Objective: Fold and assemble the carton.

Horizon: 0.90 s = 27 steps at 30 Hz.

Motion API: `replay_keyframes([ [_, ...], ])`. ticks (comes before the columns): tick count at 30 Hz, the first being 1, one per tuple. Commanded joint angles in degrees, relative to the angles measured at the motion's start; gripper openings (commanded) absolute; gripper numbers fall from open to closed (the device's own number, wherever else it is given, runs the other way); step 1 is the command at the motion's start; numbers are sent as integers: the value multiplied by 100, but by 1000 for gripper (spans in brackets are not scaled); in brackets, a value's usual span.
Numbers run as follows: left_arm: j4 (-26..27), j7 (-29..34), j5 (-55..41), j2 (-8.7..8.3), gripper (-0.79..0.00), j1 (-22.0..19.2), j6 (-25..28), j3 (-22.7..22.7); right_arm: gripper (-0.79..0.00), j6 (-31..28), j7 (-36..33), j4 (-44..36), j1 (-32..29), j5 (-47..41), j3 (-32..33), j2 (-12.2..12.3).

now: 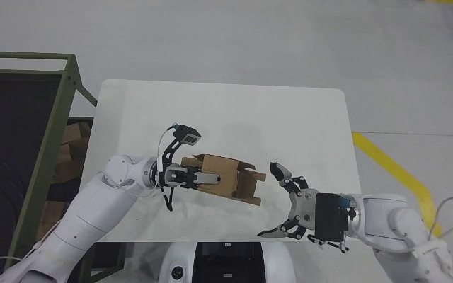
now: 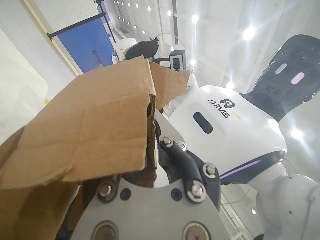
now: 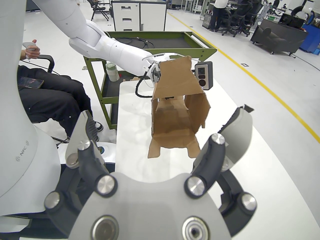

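Note:
A brown cardboard carton [image 1: 225, 178] is held above the white table [image 1: 226, 106], opened into a tube with loose flaps at its end. My left gripper [image 1: 185, 178] is shut on the carton's left end; in the left wrist view the carton [image 2: 85, 131] covers the fingers, with one black finger link [image 2: 182, 158] showing beside it. My right gripper [image 1: 274, 199] stands open a short way to the right of the carton, not touching it. In the right wrist view the carton's open end [image 3: 175, 116] faces my spread fingers [image 3: 237, 131], with the inside visible.
A green metal cart [image 1: 42, 141] with cardboard pieces on a lower shelf stands left of the table; it also shows behind the carton as the cart [image 3: 160, 43]. A seated person [image 3: 47, 88] is near the table's corner. A yellow floor line [image 1: 389, 170] runs on the right.

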<state>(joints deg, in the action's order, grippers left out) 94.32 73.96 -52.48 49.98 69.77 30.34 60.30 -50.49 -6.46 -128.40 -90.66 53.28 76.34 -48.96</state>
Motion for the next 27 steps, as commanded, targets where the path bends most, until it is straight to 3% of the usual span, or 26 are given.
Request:
replay_keyframes([
  [1,4,16,21,16,-785,9,-17,18,0,129,-43,-4,17,109,-57,-13],
  [14,16,109,98,120,-785,81,-110,178,0,1018,-45,-114,-72,1103,-349,-105],
  [17,13,127,111,143,-785,94,-128,206,-102,1063,62,-129,-86,1209,-402,-121],
  [27,19,191,151,211,-785,157,-192,319,-329,1269,56,-174,-84,1471,-456,-158],
])
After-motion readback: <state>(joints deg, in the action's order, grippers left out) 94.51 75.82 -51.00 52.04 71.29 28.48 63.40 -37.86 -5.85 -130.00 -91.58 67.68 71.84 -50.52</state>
